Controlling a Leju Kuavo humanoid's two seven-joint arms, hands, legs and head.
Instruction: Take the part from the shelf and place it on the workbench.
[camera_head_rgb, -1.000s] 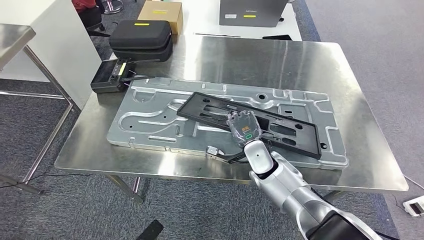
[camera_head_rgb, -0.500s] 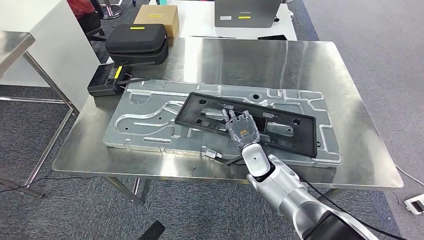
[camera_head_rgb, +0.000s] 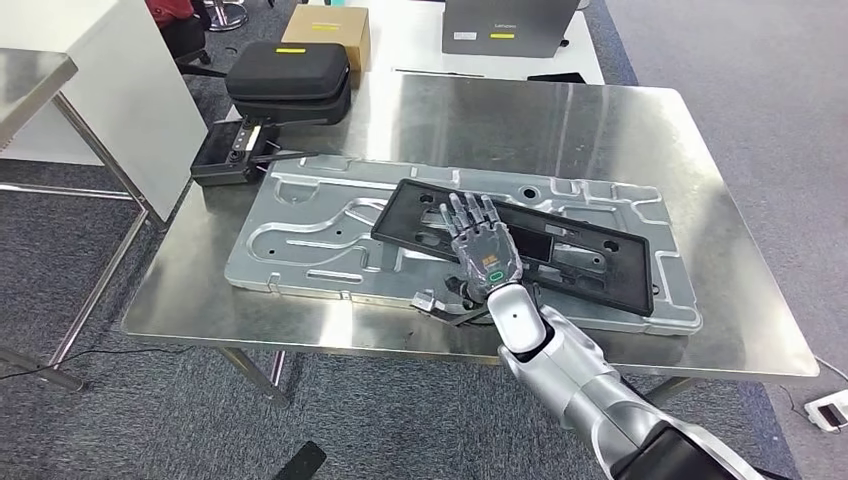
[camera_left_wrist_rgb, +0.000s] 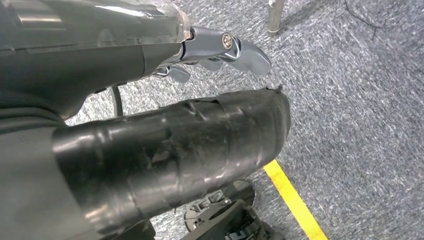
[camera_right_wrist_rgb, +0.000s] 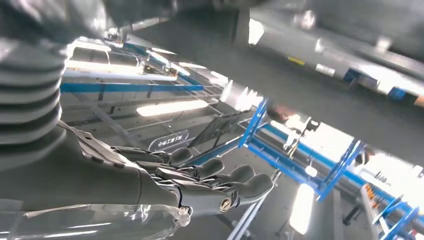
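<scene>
Where the right hand (camera_head_rgb: 480, 245) reaches over the black frame part (camera_head_rgb: 520, 245), its fingers (camera_head_rgb: 463, 214) are spread flat and apart, holding nothing, and the palm hides the middle of the frame. That part lies on the large silver stamped panel (camera_head_rgb: 300, 235) on the steel tabletop (camera_head_rgb: 560, 120). Whether the fingertips touch the frame is unclear. Seen from its wrist, the left hand (camera_left_wrist_rgb: 220, 50) hangs above the grey carpet (camera_left_wrist_rgb: 360, 100), fingers slightly curled, holding nothing.
</scene>
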